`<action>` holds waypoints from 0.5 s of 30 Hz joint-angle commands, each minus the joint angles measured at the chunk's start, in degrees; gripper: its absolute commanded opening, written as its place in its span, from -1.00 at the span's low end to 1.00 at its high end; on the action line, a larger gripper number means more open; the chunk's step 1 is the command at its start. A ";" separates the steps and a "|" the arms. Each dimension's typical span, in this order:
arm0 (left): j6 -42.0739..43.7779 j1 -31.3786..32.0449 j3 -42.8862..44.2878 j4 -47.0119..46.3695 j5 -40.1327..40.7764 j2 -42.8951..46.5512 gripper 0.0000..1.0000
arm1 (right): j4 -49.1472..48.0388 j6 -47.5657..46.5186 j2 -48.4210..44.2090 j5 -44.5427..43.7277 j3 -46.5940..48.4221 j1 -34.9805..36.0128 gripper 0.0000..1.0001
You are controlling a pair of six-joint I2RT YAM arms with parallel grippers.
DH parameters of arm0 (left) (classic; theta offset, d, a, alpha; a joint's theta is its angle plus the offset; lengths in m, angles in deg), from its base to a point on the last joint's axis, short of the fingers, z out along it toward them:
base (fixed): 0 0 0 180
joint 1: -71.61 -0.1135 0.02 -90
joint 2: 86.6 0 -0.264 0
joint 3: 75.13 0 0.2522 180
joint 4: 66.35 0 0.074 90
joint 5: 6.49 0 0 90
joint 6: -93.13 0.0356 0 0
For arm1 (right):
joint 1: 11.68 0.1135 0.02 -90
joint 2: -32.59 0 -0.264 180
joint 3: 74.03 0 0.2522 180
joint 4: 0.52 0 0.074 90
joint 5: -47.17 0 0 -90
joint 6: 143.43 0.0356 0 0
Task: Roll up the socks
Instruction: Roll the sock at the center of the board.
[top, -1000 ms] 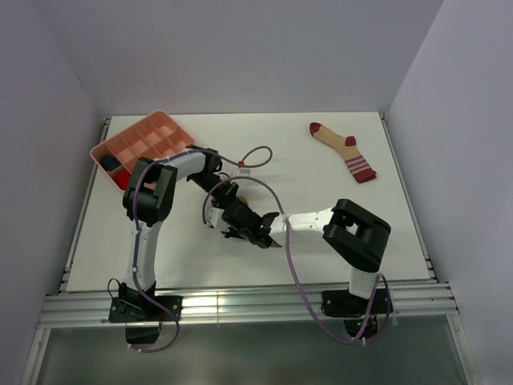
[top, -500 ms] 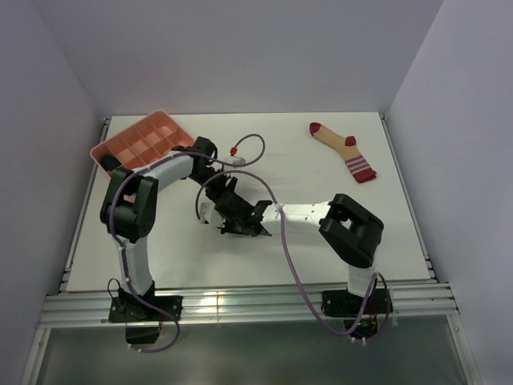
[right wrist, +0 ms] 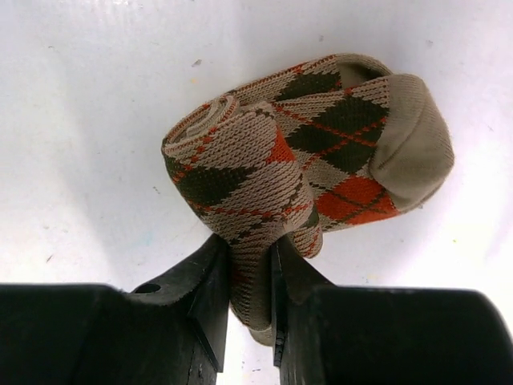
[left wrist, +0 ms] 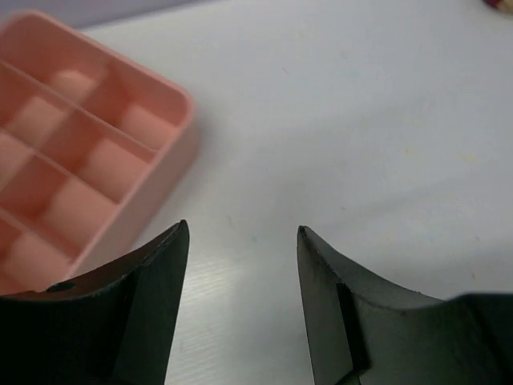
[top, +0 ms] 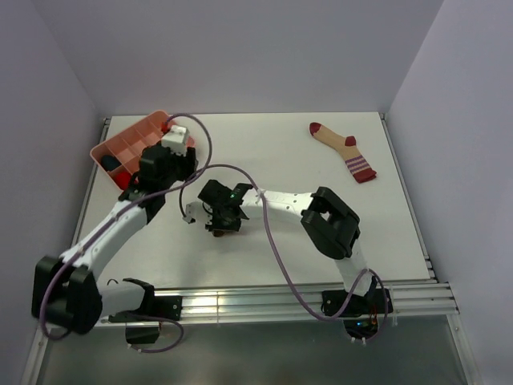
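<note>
Note left gripper (left wrist: 240, 234) withdrawn beside pink tray (left wrist: 181, 114), fingers wide, nothing between. Note right gripper (right wrist: 251, 250) narrowed onto rolled argyle sock (right wrist: 309, 148), pinched between fingertips. Treat flat striped sock (top: 345, 149), well apart, as next.

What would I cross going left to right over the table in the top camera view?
pink tray → left tool, open → right tool pinching the argyle sock → striped sock, lying flat toward the far right.
</note>
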 commanded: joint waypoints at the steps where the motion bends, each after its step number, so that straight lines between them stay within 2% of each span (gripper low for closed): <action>1: -2.40 -0.11 -6.10 -12.77 13.49 11.57 0.22 | 13.08 -1.35 6.06 8.00 3.42 -0.49 -1.00; 3: -0.57 -0.11 -8.47 -13.66 13.06 18.40 0.28 | 16.50 -2.14 7.65 10.37 6.49 -0.66 -1.00; 7: 1.82 -0.11 -13.48 -10.33 6.06 28.01 0.39 | 21.26 -3.19 11.69 12.83 10.98 -1.46 -1.00; 9: 5.59 -0.11 -15.50 -5.51 2.01 31.96 0.65 | 24.14 -4.07 13.01 14.50 13.61 -1.89 -1.00; 12: 5.78 -0.11 -15.95 1.62 -5.56 34.17 0.79 | 28.19 -4.95 15.91 16.52 17.74 -2.51 -1.00; 15: 3.76 -0.11 -15.60 6.73 -6.46 36.36 0.91 | 31.01 -5.83 18.72 17.49 20.65 -2.95 -1.00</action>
